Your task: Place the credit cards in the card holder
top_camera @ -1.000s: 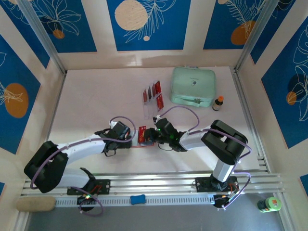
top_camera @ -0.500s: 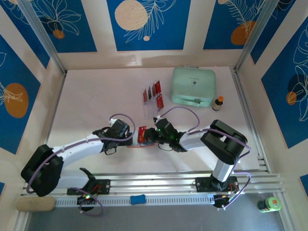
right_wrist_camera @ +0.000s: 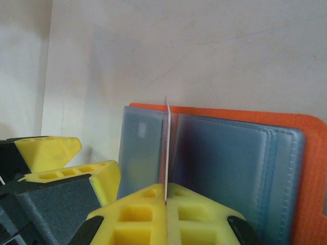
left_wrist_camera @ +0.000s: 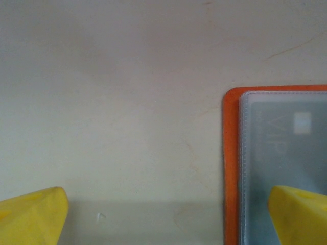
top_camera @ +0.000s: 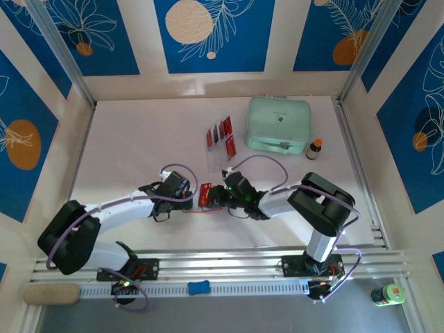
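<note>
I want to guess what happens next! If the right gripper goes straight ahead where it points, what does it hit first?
Probably the open card holder: the right gripper is shut on a thin card, edge-on, aimed at its grey sleeves. Depth is hard to judge.

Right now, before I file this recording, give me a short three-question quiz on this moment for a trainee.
1. True or false: the left gripper is shut.
2. What does the right gripper pinch? A nothing; B one card, seen edge-on; C a pen.
3. Fill in: the orange card holder lies ___ on the table, its grey sleeves showing.

Key: 1 false; 2 B; 3 open.
</note>
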`<state>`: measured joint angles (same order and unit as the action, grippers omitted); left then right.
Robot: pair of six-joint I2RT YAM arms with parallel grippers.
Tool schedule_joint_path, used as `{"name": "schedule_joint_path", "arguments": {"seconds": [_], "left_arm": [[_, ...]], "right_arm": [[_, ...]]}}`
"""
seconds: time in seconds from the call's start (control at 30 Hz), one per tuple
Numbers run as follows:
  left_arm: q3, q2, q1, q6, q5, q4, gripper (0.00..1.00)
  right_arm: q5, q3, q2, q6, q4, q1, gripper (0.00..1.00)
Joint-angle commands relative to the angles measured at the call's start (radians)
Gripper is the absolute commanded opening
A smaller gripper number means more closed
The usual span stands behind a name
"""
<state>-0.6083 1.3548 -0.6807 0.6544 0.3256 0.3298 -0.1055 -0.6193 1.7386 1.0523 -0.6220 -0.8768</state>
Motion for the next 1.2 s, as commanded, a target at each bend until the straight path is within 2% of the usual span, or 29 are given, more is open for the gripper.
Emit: {"name": "schedule_joint_path", "arguments": {"seconds": [0.0,0.8,1.17], "left_arm": [[0.018,0.017,0.009,0.013,0.000,-0.004,1.00],[0.038,0.032,0.009,0.021,-0.006,-0.026,1.00],[0.042,0.030,0.009,0.022,-0.006,-0.028,1.00]], "right_arm": [[-0.018,0.021,0.022,0.011,-0.007,-0.008,0.00],[0.021,0.023,0.041,0.020,-0.019,-0.015,0.00],[0.009,0.030,0.029,0.048,0.034,-0.025,0.00]]}}
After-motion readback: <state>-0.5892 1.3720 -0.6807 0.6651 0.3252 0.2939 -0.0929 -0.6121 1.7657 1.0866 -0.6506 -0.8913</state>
